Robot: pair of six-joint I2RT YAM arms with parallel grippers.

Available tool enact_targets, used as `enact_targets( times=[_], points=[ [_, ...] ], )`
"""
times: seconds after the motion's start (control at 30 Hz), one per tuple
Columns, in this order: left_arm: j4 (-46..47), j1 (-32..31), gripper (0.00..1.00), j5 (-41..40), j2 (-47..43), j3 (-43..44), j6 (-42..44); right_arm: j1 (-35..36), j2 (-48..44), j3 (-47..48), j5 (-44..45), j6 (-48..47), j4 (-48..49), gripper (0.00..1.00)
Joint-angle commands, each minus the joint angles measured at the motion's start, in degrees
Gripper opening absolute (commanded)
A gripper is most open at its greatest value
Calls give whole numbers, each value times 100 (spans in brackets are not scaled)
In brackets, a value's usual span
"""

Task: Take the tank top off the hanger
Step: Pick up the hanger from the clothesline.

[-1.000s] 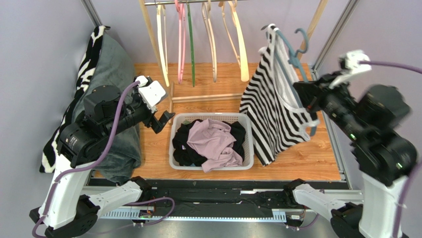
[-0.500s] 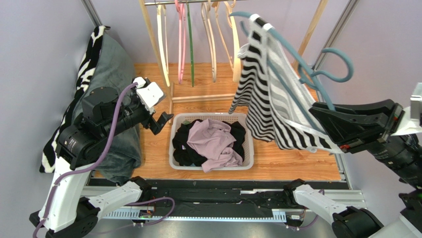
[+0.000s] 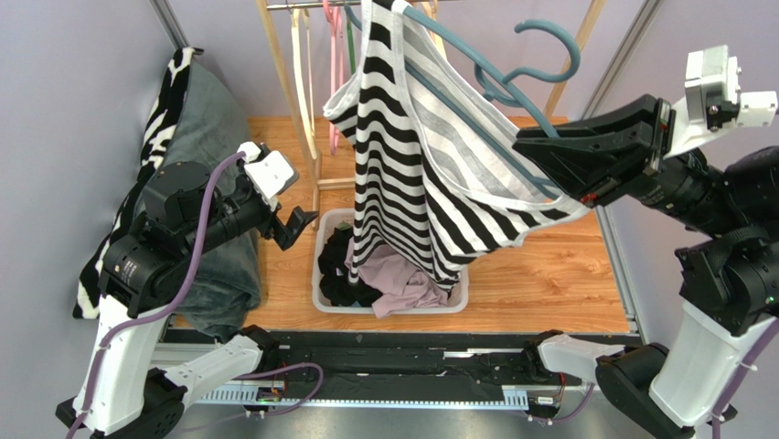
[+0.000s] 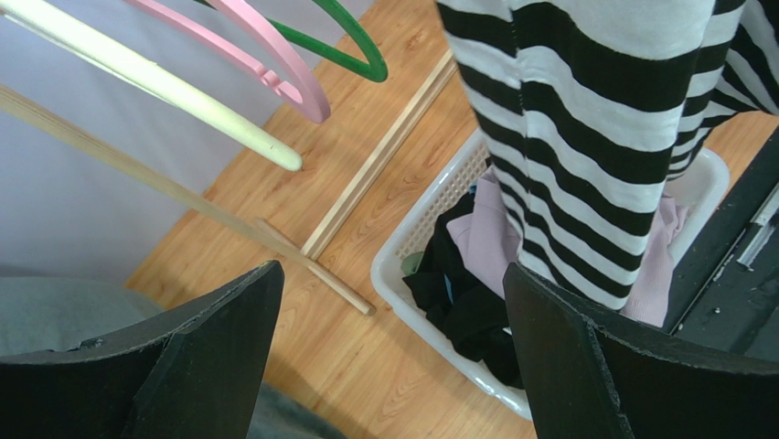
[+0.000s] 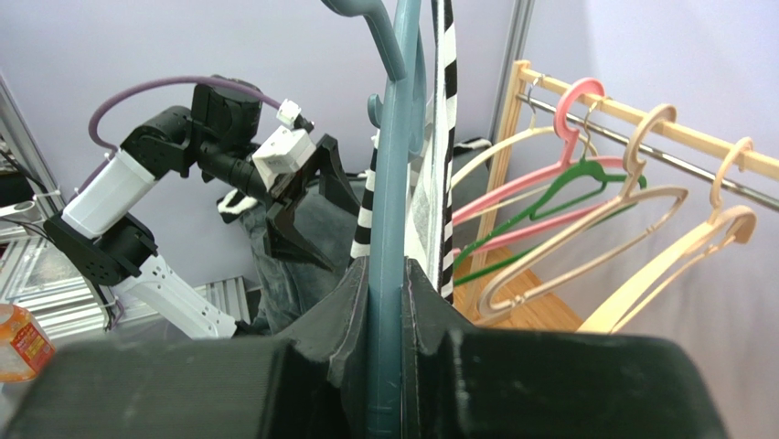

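A black-and-white striped tank top hangs on a teal hanger. My right gripper is shut on the hanger's arm and holds it high over the white laundry basket. In the right wrist view the teal hanger stands clamped between my fingers, with a striped strap beside it. My left gripper is open and empty, left of the basket. In the left wrist view the tank top's hem hangs at the upper right, apart from my left gripper.
The basket holds black and pink clothes. A wooden rack at the back carries pink, green and cream hangers. A grey garment and zebra-print cloth lean against the wall at the left, by my left arm.
My right arm has swung the hanger and tank top up and to the left, from the right side to above the basket. The left arm has barely moved.
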Motion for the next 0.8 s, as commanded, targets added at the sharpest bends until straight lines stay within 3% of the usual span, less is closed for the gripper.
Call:
enact_targets(
  times=[0.0, 0.13, 0.27, 0.6, 0.77],
  points=[
    [16, 132, 99, 348, -30, 38, -250, -21, 252, 204, -279, 364, 1260, 0],
    [-1, 255, 99, 392, -82, 12, -259, -21, 515, 230, -375, 409, 1578, 0],
    [-71, 334, 99, 462, -91, 55, -233, 66, 473, -182, -236, -99, 1219, 0],
    [-142, 545, 99, 743, -3, 223, -426, 901, -950, -4011, 371, -1858, 1024, 0],
    [-36, 642, 99, 998, -188, -128, -741, 990, -1381, -4805, 354, -1973, 998, 0]
  ],
)
